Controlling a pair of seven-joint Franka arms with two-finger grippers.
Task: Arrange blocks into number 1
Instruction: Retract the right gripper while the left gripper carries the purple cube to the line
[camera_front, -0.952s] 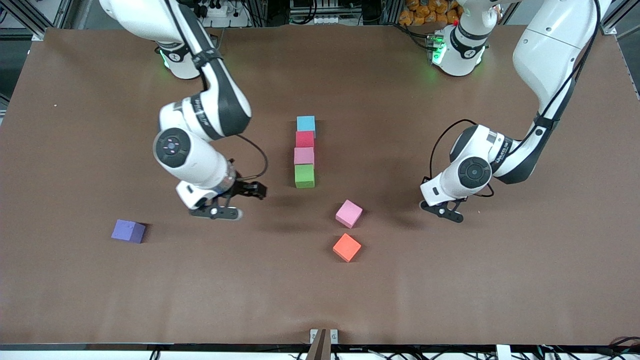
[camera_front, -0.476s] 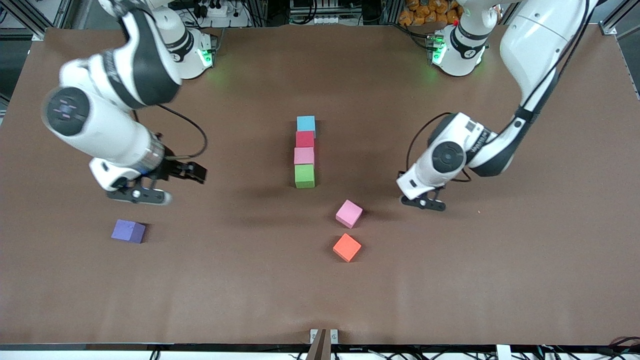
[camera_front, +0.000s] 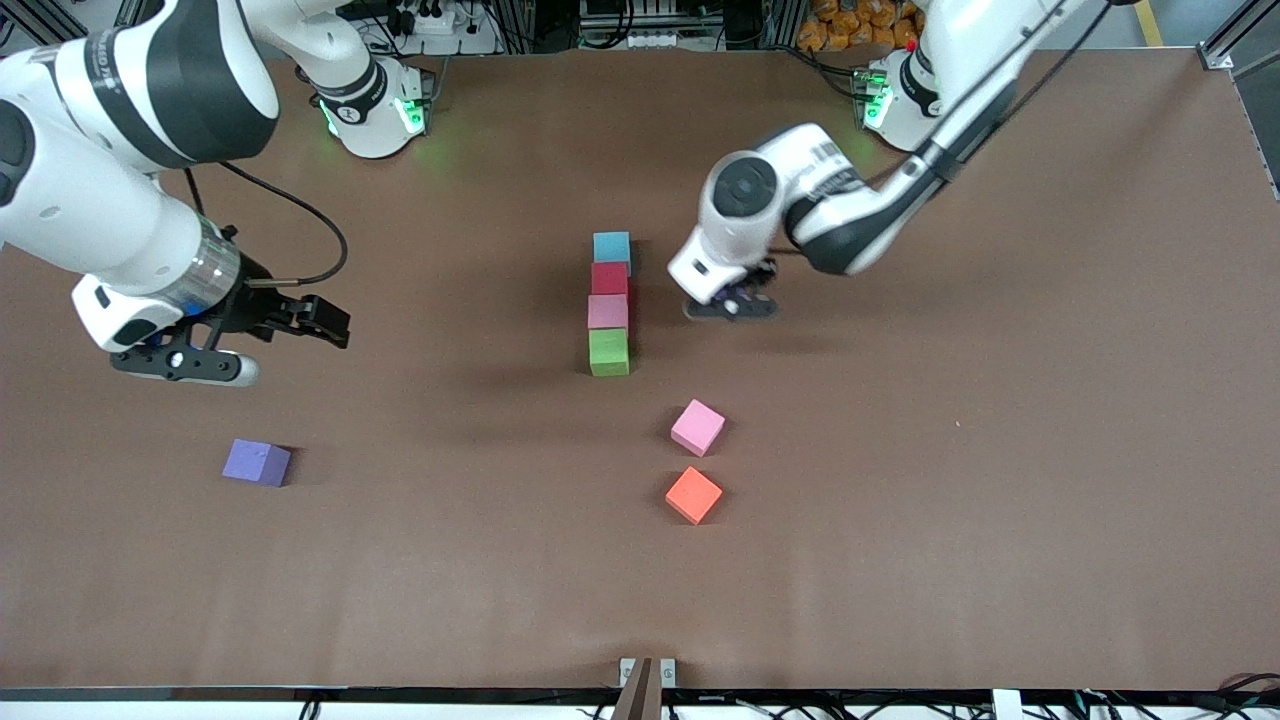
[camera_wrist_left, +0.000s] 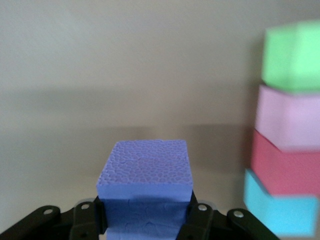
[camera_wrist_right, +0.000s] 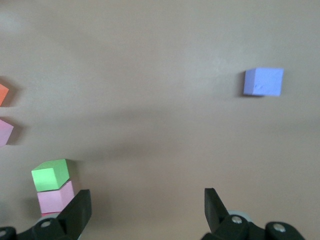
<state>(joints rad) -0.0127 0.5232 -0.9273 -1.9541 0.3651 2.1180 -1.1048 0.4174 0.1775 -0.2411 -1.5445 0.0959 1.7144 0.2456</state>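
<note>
We find the left gripper (camera_front: 732, 303) closed on a purple block (camera_wrist_left: 145, 165), the block pinched by two opposite faces and its top face showing clear above the fingers; the grip looks square and secure.

Landmark: the column of four touching blocks on the table (camera_front: 900, 500), which runs, farthest from the front camera to nearest, light blue block (camera_front: 612, 246), red block (camera_front: 609, 278), pink block (camera_front: 607, 312), green block (camera_front: 609, 352); its long axis runs straight toward the front camera.

Governing relation: the left gripper hangs over bare table just beside the column, level with its red and pink blocks, on the side toward the left arm's end of the table; in the left wrist view the column's side faces stand close by the held block and no gap shows between its members; we judge that the carried block must be set flush against the column, or at one of its ends, to make the figure 1, and which seat is intended we cannot tell.

The right gripper (camera_wrist_right: 146, 197) stands wide open and empty, well apart from the column toward the right arm's end of the table; that arm is still drawing up and away; a second purple block (camera_front: 257, 463) lies near it.

A loose pink block (camera_front: 697, 427) and an orange block (camera_front: 693, 494) lie nearer the front camera than the column's green end, both turned askew to its axis.

Markings: the blocks carry none; lettering on the arm housings is not legible to us.
</note>
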